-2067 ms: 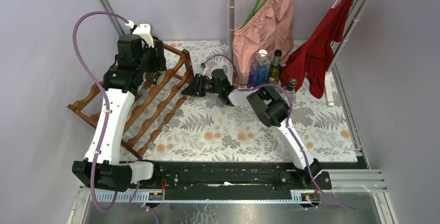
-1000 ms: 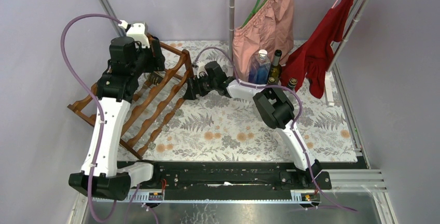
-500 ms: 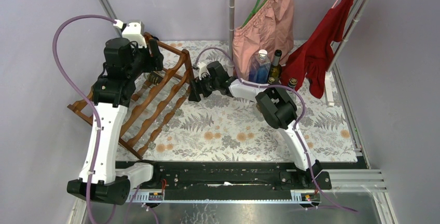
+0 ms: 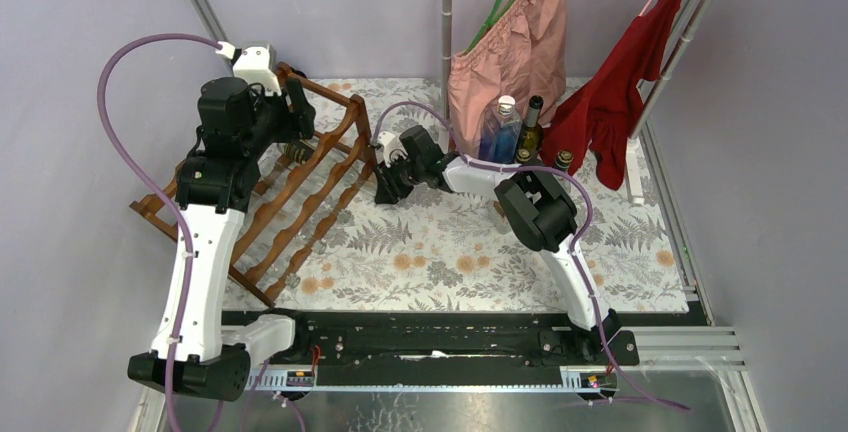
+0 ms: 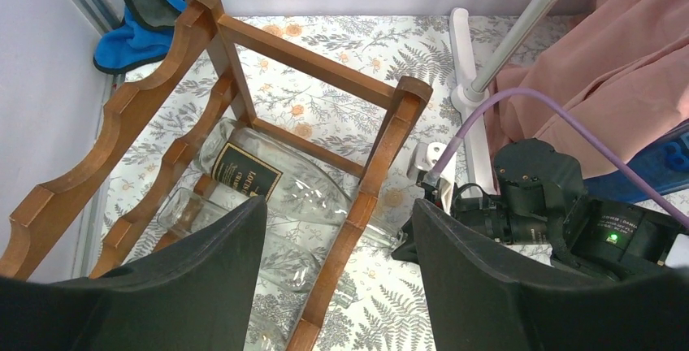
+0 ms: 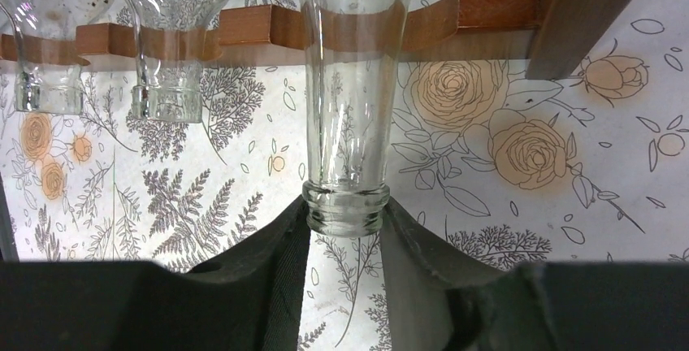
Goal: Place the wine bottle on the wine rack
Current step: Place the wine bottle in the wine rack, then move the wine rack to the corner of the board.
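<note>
A clear glass wine bottle [image 6: 345,123] with a black label [image 5: 248,174] lies in the reddish-brown wooden wine rack [image 4: 300,192], its neck sticking out past the scalloped rail [image 6: 244,26]. My right gripper [image 6: 345,214] is shut on the bottle's mouth, both pads touching the lip. In the top view that gripper [image 4: 383,192] sits at the rack's right edge. My left gripper [image 5: 337,221] hangs open above the rack [image 5: 382,172], holding nothing; from above it [image 4: 290,117] is over the rack's far end.
Two more clear bottle necks [image 6: 166,83] [image 6: 41,75] lie in the rack beside the held one. Standing bottles [image 4: 505,127] [image 4: 532,122] cluster at the back beside a hanging pink garment [image 4: 510,42] and red cloth [image 4: 620,92]. A blue cloth [image 5: 134,26] lies behind the rack.
My right gripper moved down at the rack's edge, then closed on the bottle's mouth. My left arm drew back and left a little, staying open.
</note>
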Action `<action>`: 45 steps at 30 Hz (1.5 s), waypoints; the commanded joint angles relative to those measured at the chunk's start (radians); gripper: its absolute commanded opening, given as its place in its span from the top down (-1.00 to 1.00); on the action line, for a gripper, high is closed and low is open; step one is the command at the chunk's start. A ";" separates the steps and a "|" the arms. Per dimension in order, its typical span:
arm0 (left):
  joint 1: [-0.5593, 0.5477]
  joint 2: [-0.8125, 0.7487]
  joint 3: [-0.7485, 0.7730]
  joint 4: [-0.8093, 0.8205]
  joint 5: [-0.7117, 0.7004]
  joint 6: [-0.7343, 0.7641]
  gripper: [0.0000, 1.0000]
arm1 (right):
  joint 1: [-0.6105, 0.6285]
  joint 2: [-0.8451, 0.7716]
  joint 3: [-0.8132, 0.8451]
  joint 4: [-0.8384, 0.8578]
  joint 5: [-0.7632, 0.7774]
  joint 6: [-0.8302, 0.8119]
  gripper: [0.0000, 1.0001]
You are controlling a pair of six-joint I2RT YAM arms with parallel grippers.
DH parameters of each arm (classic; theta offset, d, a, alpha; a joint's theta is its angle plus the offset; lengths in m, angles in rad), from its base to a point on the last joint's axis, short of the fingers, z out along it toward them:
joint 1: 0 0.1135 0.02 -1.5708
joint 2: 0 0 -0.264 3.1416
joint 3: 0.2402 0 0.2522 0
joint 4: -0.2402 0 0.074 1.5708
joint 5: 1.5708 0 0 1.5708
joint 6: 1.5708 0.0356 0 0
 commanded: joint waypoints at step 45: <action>0.006 0.200 0.126 -0.291 0.227 0.080 -0.47 | -0.048 -0.449 0.065 -0.676 -0.570 -0.577 -0.65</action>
